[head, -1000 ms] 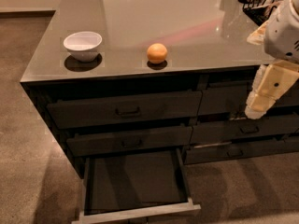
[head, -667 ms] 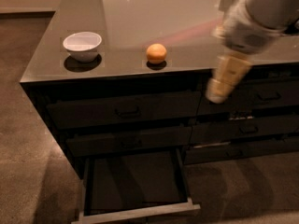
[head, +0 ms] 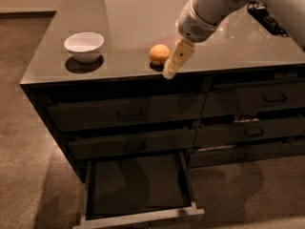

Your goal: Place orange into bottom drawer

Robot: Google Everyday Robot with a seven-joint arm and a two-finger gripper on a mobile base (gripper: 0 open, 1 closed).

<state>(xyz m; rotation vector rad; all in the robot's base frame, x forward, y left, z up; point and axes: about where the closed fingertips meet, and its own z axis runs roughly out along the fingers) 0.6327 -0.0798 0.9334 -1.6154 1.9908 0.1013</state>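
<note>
pincer [head: 170,70] has swung in from the table's [head: 143,13] right side, now just right of the orange [head: 159,54] | grip: open | orange on table near front edge, not grasped | bottom drawer [head: 138,187] open | approach nearly done, grasp likely next

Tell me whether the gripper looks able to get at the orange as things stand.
Probably yes. The gripper hangs close beside the orange on the countertop, with nothing between them; the white bowl sits well off to the side.
</note>
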